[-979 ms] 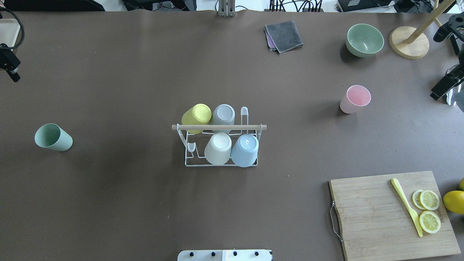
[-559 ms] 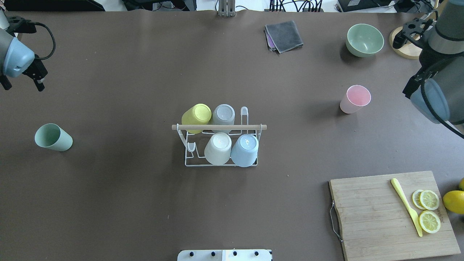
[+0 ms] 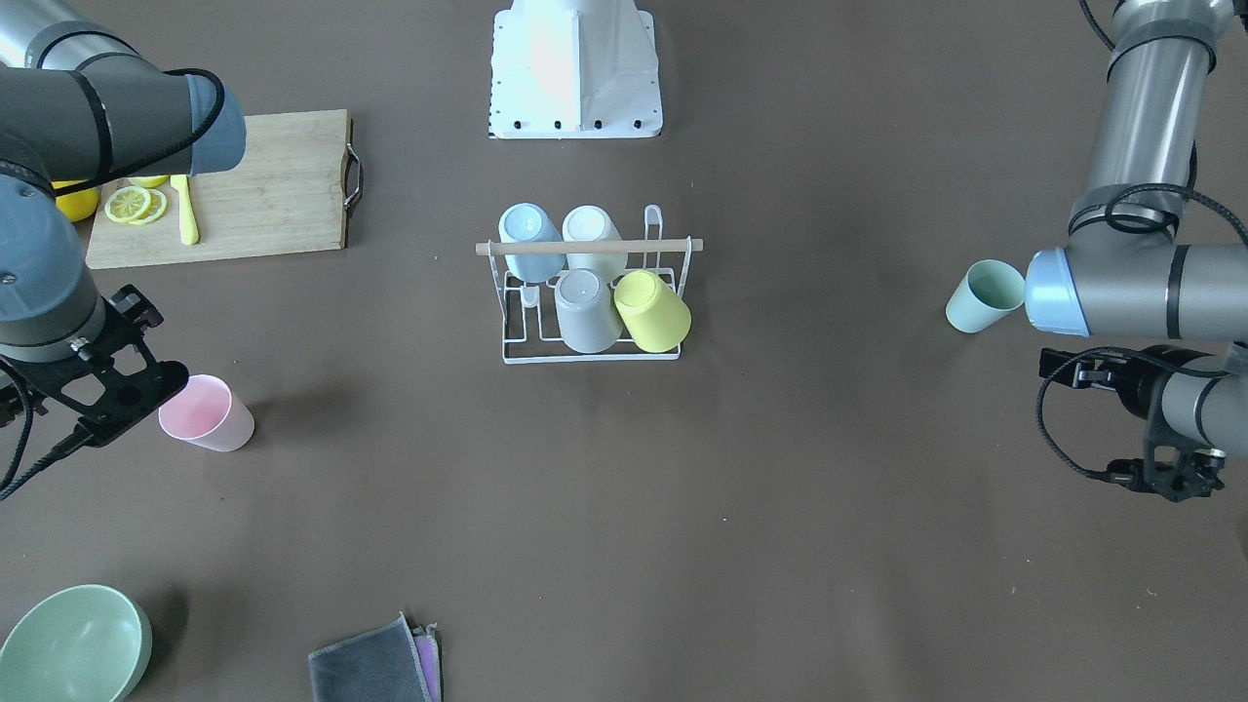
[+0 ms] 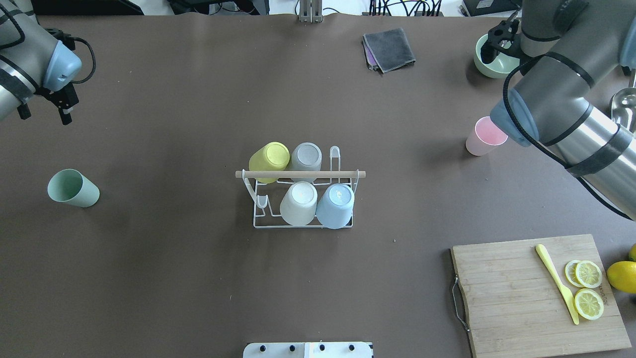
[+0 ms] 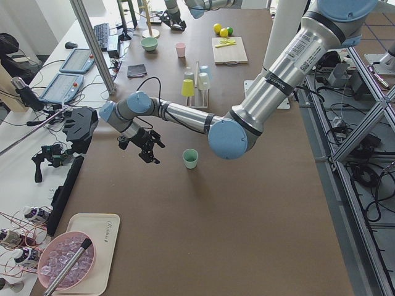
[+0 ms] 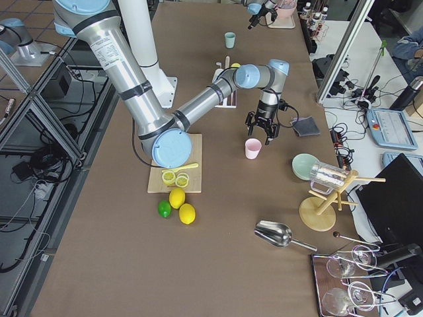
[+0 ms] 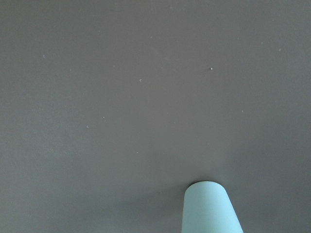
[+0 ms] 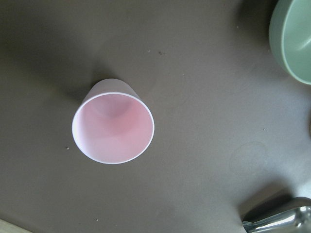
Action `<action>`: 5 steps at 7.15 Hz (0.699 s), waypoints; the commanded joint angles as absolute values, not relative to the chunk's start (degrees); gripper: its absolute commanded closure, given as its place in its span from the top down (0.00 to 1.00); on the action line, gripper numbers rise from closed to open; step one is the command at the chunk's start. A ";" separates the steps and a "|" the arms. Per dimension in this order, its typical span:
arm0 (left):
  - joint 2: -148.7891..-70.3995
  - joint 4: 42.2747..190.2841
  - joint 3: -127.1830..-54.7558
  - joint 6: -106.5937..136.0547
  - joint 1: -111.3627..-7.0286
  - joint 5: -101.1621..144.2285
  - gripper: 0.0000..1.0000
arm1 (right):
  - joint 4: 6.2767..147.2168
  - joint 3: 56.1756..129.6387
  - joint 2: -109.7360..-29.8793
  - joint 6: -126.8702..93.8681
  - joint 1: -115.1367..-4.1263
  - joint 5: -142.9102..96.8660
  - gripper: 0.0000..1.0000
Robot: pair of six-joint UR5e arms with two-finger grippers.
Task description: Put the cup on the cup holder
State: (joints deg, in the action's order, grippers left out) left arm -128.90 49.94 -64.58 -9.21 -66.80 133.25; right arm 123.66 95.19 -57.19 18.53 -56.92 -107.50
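Observation:
The white wire cup holder [image 4: 258,224] with its wooden rod stands mid-table, carrying yellow, grey, cream and blue cups upside down. A green cup [image 4: 73,188] stands upright on my left side, and the left wrist view catches it [image 7: 211,209] at the bottom edge. My left gripper [image 4: 44,114] hovers open beyond that cup, well apart from it [image 5: 147,150]. A pink cup [image 4: 486,135] stands upright on my right side. My right gripper [image 6: 263,132] hangs open just above the pink cup [image 8: 113,121], holding nothing.
A green bowl [image 4: 489,69] and a folded grey cloth [image 4: 389,48] lie at the far side. A wooden cutting board [image 4: 516,303] with lemon slices and a yellow knife sits near right, with a lemon [image 4: 622,276] beside it. A metal scoop [image 6: 277,231] lies at the right end.
Both arms have swung into the overhead view. The left gripper moved slightly inward toward the green cup, and the right arm came over the pink cup. No cup has moved.

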 commanded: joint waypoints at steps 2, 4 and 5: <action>-130.86 49.13 -58.04 -12.03 -65.22 133.15 0.97 | 124.36 88.57 -51.72 18.37 -49.78 -97.87 0.99; -132.01 46.95 -55.81 -12.30 -63.03 133.33 0.97 | 124.36 82.99 -47.39 18.98 -47.92 -97.82 0.99; -131.92 46.85 -55.72 -12.30 -62.93 133.77 0.97 | 124.28 81.14 -46.24 18.64 -46.60 -97.21 1.00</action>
